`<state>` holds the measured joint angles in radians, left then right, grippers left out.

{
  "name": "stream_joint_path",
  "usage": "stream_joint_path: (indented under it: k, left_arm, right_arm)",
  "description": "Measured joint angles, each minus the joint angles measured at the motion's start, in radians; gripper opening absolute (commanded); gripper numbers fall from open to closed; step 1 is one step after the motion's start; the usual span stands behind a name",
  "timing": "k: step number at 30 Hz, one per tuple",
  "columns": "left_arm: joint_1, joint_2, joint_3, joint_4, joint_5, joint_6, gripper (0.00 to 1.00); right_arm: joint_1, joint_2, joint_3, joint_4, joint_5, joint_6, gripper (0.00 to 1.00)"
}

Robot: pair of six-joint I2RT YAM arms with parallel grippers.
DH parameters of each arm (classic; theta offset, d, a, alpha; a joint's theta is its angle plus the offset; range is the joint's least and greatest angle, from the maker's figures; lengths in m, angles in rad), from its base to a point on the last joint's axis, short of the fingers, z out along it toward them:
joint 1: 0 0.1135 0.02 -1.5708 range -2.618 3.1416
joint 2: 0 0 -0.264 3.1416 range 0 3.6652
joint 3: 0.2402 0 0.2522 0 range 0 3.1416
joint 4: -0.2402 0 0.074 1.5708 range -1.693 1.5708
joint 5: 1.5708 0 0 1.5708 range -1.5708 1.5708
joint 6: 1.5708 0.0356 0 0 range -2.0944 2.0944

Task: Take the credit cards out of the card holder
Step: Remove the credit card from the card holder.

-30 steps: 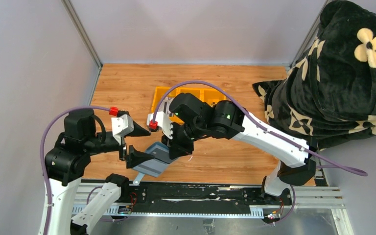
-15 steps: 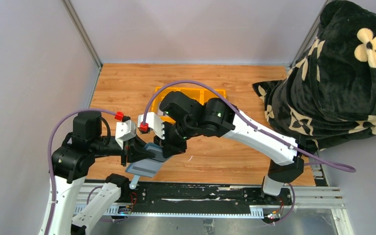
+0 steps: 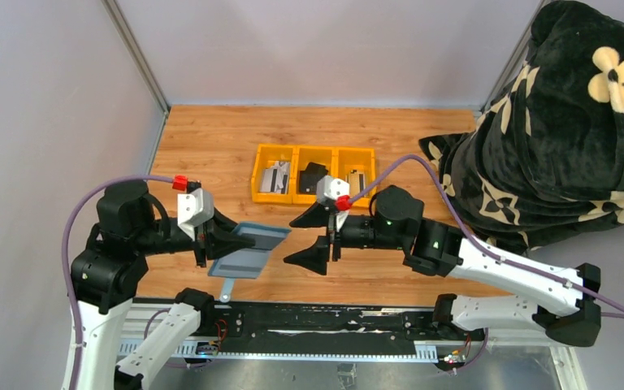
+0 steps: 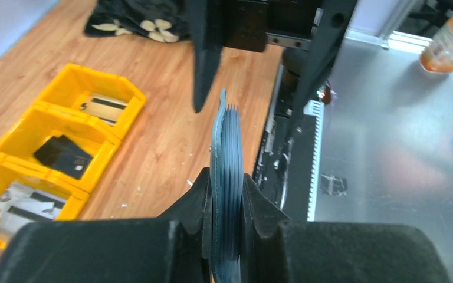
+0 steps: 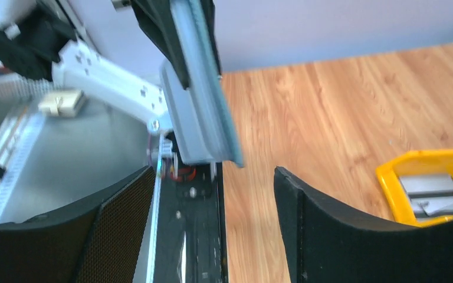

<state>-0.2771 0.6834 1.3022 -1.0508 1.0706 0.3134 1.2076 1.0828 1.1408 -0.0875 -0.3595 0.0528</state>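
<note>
Left gripper (image 3: 229, 245) is clamped on the blue-grey folding card holder (image 3: 253, 248), holding it in the air, presumably to present it to the right gripper (image 3: 288, 242), which is spread wide, empty, just beside it. Pale plastic credit cards (image 3: 275, 177) lie in the yellow three-compartment tray (image 3: 313, 200); can't tell if any remain inside.

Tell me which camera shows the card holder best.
Top external: the card holder shows its broad face, pinched by the left fingers. Left wrist sees it only edge-on; right wrist catches one blurred end.

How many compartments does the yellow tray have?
3 in the yellow tray, side by side: left with pale cards, middle with black cards, right with one pale card; none hidden.
</note>
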Motion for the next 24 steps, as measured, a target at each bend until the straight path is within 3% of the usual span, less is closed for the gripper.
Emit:
stream_joint_path:
  k: [4, 8, 15, 18, 21, 22, 24]
  left_arm:
    - [0.000, -0.068, -0.087, 0.256, -0.093, -0.268, 0.00]
    - [0.000, -0.177, -0.217, 0.496, -0.179, -0.534, 0.00]
    - [0.000, -0.214, -0.234, 0.661, -0.220, -0.750, 0.00]
    - [0.000, -0.215, -0.234, 0.688, -0.230, -0.787, 0.00]
    - [0.000, -0.215, -0.235, 0.692, -0.246, -0.799, 0.00]
    - [0.002, -0.215, -0.236, 0.690, -0.259, -0.802, 0.07]
    - [0.002, -0.215, -0.235, 0.688, -0.272, -0.807, 0.54]
  right_arm:
    - [-0.006, -0.045, -0.130, 0.290, 0.043, 0.113, 0.77]
    - [-0.014, -0.006, -0.166, 0.463, 0.063, 0.203, 0.75]
    - [-0.078, 0.056, -0.182, 0.636, 0.036, 0.351, 0.65]
    - [-0.110, 0.087, -0.198, 0.762, -0.022, 0.452, 0.42]
    - [-0.126, 0.138, -0.198, 0.877, -0.098, 0.552, 0.02]
    - [-0.136, 0.161, -0.198, 0.928, -0.140, 0.610, 0.00]
    - [-0.165, 0.193, -0.198, 0.996, -0.206, 0.679, 0.00]
